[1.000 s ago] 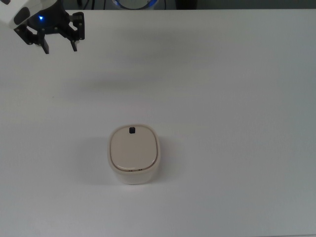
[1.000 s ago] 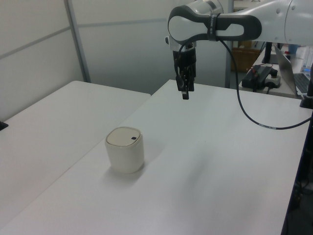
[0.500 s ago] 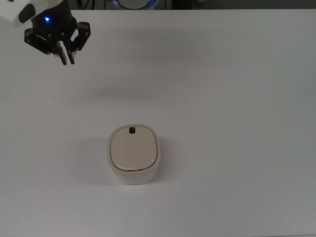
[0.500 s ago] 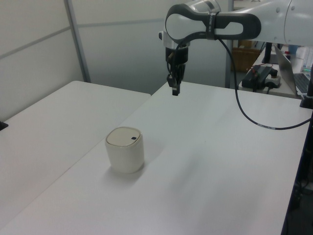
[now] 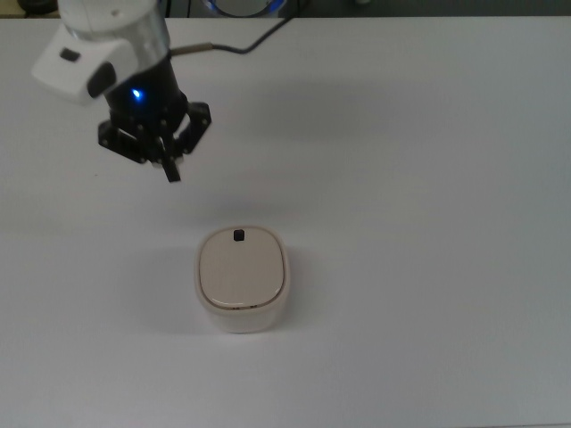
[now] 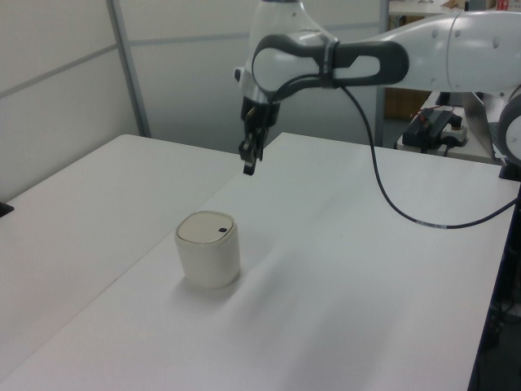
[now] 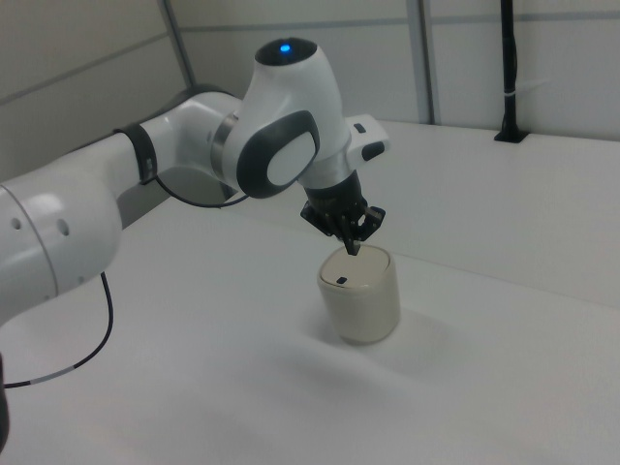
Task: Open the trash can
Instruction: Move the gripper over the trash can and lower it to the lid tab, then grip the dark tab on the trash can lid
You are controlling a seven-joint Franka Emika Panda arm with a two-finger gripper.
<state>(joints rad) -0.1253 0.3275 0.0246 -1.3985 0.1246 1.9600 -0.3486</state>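
The trash can (image 5: 243,278) is a small cream bin with a flat closed lid, standing on the white table (image 5: 428,223). A tiny black button (image 5: 238,235) sits at the lid's far edge in the top view. The bin also shows in the left view, trash can (image 6: 208,249), and in the right view, trash can (image 7: 360,295). My gripper (image 5: 169,169) hangs in the air, shut with nothing in it, up and to the top view's left of the button. Seen in the left view, the gripper (image 6: 248,167) is well above the lid; in the right view the gripper (image 7: 353,247) points down with its tips seen against the lid's back edge.
A second white table (image 6: 89,204) adjoins along a seam at the left view's left. A black cable (image 6: 391,204) droops from the arm over the table. Electronics (image 6: 440,122) stand at the left view's far right, and a black post (image 7: 508,68) at the right view's back.
The fingers went from spread wide to shut. The arm swung from the top view's upper left corner down and right, toward the trash can. The can has not moved.
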